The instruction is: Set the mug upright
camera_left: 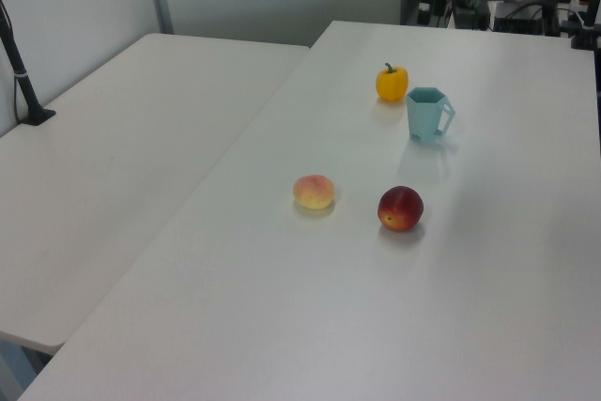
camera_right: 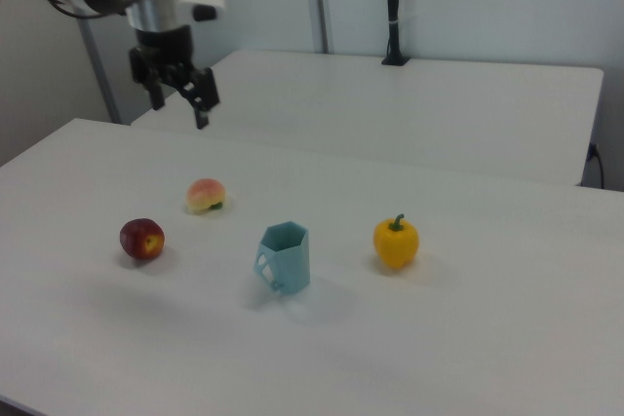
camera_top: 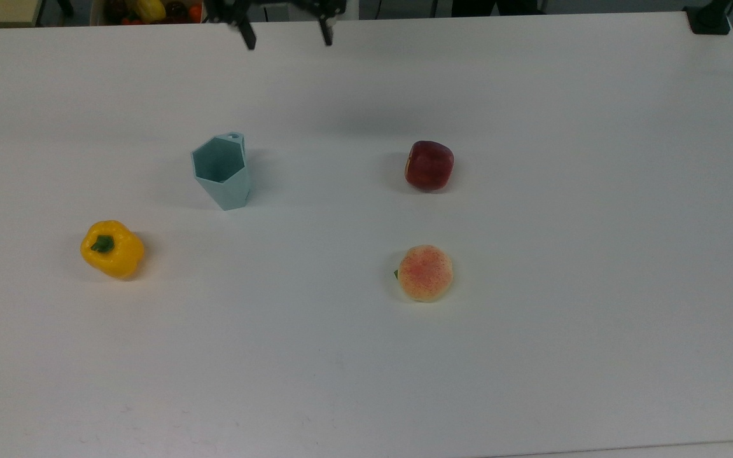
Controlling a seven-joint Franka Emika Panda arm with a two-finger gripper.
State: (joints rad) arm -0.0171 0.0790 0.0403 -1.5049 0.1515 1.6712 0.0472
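Note:
The pale blue-teal faceted mug (camera_top: 221, 172) stands upright on the white table (camera_top: 532, 350), hexagonal mouth up. Its small handle points to the left view's right on the mug (camera_left: 429, 115), and toward the camera in the right view, where the mug (camera_right: 285, 258) stands between the fruits. My gripper (camera_top: 287, 35) is open at the top view's upper edge, far from the mug, with nothing between its fingers. In the right view the gripper (camera_right: 180, 106) hangs high above the table's far left side.
A yellow bell pepper (camera_top: 112, 248) lies at the top view's left of the mug. A dark red fruit (camera_top: 429, 165) and a peach (camera_top: 425, 273) lie to its right. A bin of produce (camera_top: 150, 9) sits beyond the far edge. A second table (camera_left: 141, 138) adjoins.

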